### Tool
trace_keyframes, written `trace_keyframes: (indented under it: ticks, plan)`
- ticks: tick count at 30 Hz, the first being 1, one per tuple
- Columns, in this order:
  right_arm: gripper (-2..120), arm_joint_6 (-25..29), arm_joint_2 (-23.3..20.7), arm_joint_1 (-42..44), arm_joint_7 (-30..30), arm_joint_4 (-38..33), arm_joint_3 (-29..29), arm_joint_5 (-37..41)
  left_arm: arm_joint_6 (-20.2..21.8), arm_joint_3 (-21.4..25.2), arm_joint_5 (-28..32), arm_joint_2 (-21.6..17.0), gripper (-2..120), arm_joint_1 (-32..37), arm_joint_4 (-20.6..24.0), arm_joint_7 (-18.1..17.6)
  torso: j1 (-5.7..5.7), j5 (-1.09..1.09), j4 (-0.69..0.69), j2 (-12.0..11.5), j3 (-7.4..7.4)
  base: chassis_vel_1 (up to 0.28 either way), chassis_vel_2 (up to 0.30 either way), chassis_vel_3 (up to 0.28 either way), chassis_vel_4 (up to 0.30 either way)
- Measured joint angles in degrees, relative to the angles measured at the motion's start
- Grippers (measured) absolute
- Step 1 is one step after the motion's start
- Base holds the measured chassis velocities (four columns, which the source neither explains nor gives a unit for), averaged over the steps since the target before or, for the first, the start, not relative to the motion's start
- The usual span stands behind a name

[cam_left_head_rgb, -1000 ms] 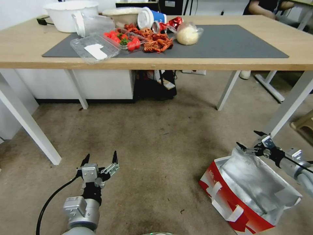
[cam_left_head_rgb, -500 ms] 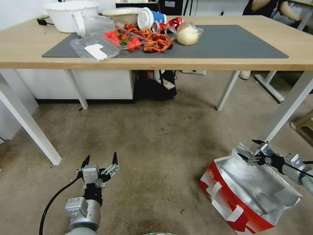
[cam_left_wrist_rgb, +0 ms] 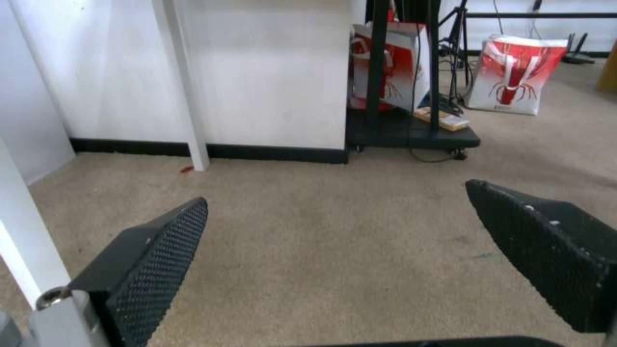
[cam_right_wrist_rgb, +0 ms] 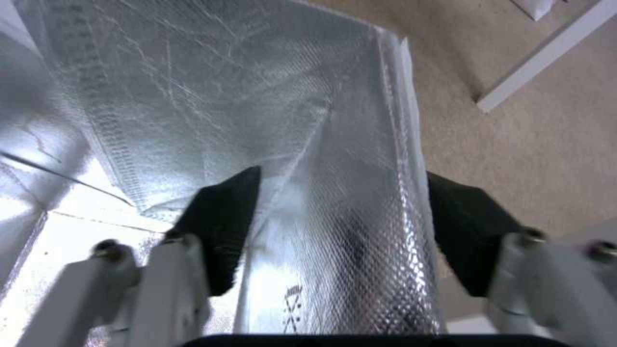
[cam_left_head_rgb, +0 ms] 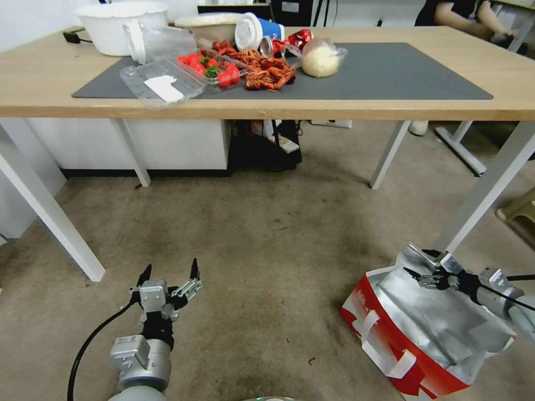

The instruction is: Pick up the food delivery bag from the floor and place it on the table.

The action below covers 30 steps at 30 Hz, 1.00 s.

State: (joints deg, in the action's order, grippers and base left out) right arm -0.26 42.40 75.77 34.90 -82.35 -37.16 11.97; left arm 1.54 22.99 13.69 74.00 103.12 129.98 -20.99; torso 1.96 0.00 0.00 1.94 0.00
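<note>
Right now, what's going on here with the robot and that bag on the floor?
The right end effector is closing, straddling the foil-lined top edge of the food delivery bag, one finger inside and one outside. The bag sits on the floor, not yet on the table. The left end effector hangs open over bare carpet.

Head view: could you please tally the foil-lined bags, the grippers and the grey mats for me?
Foil-lined bags: 1, the bag
Grippers: 2, the left gripper, open, and the right gripper, closing, fingers astride the bag's rim
Grey mats: 1, the mat
Total: 4
</note>
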Motion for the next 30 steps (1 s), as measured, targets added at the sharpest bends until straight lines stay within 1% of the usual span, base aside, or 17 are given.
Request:
trace_keyframes:
  ticks: [3, 4, 5, 8, 9, 10, 11, 13, 14, 16, 18, 21, 22, 25, 26, 29, 30]
  plan:
    - [44, 0.00, -0.40, -0.23, -0.01, 0.56, 0.50, 0.07, -0.13, -0.07, 0.01, -0.03, 100, -0.05, -0.09, -0.03, 0.00, 0.00, 0.00, 0.00, 0.00, 0.000, 0.000, 0.000, 0.000]
    - [41, -0.01, -0.51, -0.30, 0.00, 0.68, 0.59, 0.09, -0.19, -0.07, 0.02, -0.03, 100, -0.07, -0.11, -0.05, 0.00, 0.00, 0.00, 0.00, 0.00, 0.000, 0.000, 0.000, 0.000]
    - [41, -0.01, -0.51, -0.30, 0.00, 0.68, 0.59, 0.09, -0.19, -0.07, 0.02, -0.03, 100, -0.07, -0.11, -0.05, 0.00, 0.00, 0.00, 0.00, 0.00, 0.000, 0.000, 0.000, 0.000]
    - [26, 0.02, -0.83, -0.70, 0.15, 1.08, 0.98, 0.43, -0.53, -0.04, 0.08, -0.03, 100, -0.07, -0.23, -0.12, 0.00, 0.00, 0.00, 0.01, 0.00, 0.000, 0.000, 0.000, 0.000]
    - [26, 0.02, -0.83, -0.70, 0.15, 1.08, 0.98, 0.43, -0.53, -0.04, 0.08, -0.03, 100, -0.07, -0.23, -0.12, 0.00, 0.00, 0.00, 0.01, 0.00, 0.000, 0.000, 0.000, 0.000]
    - [23, 0.03, -0.88, -0.84, 0.17, 1.16, 1.11, 0.55, -0.65, -0.02, 0.09, -0.03, 100, -0.03, -0.24, -0.16, 0.00, 0.00, 0.00, 0.01, 0.00, 0.000, 0.000, 0.000, 0.000]
    - [16, 0.08, -0.93, -1.01, 0.21, 1.26, 1.25, 0.67, -0.75, 0.01, 0.09, -0.03, 100, 0.03, -0.24, -0.24, 0.00, 0.00, 0.00, 0.01, 0.00, 0.000, 0.000, 0.000, 0.000]
    - [9, 0.47, -0.94, -1.29, 0.43, 1.44, 1.48, 0.95, -0.85, 0.11, 0.09, -0.03, 100, 0.07, -0.25, -0.44, 0.00, 0.00, 0.00, 0.01, 0.00, 0.000, 0.000, 0.000, 0.000]
    - [9, 0.47, -0.94, -1.29, 0.43, 1.44, 1.48, 0.95, -0.85, 0.11, 0.09, -0.03, 100, 0.07, -0.25, -0.44, 0.00, 0.00, 0.00, 0.01, 0.00, 0.000, 0.000, 0.000, 0.000]
    - [0, 0.98, -0.93, -1.42, 0.97, 1.57, 1.58, 1.27, -0.86, 0.25, 0.07, 0.00, 100, 0.08, -0.23, -0.47, 0.01, 0.00, 0.00, 0.01, 0.00, 0.000, 0.000, 0.000, 0.000]
    - [0, 1.39, -0.90, -1.42, 1.34, 1.61, 1.58, 1.66, -0.82, 0.37, 0.04, 0.01, 100, 0.07, -0.14, -0.33, 0.01, 0.00, 0.01, 0.01, 0.00, 0.000, 0.000, 0.000, 0.000]
    - [0, 4.74, -0.78, -1.34, 4.92, 1.83, 1.47, 5.31, -0.43, 0.65, 0.07, -0.02, 100, -0.01, 0.19, 0.19, 0.00, 0.01, 0.00, 0.01, 0.00, 0.000, 0.000, 0.000, 0.000]
    - [0, 4.74, -0.78, -1.34, 4.92, 1.83, 1.47, 5.31, -0.43, 0.65, 0.07, -0.02, 100, -0.01, 0.19, 0.19, 0.00, 0.01, 0.00, 0.01, 0.00, 0.000, 0.000, 0.000, 0.000]
    - [0, 7.16, -0.84, -0.36, 10.52, 0.40, 0.57, 9.63, -0.36, 0.90, 0.27, -0.11, 100, -0.12, 0.32, 0.37, 0.01, 0.01, 0.00, 0.01, 0.00, 0.000, 0.000, 0.000, 0.000]
    - [0, 7.16, -0.84, -0.36, 10.52, 0.40, 0.57, 9.63, -0.36, 0.90, 0.27, -0.11, 100, -0.12, 0.32, 0.37, 0.01, 0.01, 0.00, 0.01, 0.00, 0.000, 0.000, 0.000, 0.000]
    - [0, 9.83, -1.14, 0.15, 16.46, -1.06, -0.48, 12.13, -0.22, 1.43, 0.90, -0.20, 100, -0.11, 0.53, 0.91, 0.00, -0.01, 0.00, 0.01, 0.00, 0.000, 0.000, 0.000, 0.000]
    - [0, 9.83, -1.14, 0.15, 16.46, -1.06, -0.48, 12.13, -0.22, 1.43, 0.90, -0.20, 100, -0.11, 0.53, 0.91, 0.00, -0.01, 0.00, 0.01, 0.00, 0.000, 0.000, 0.000, 0.000]
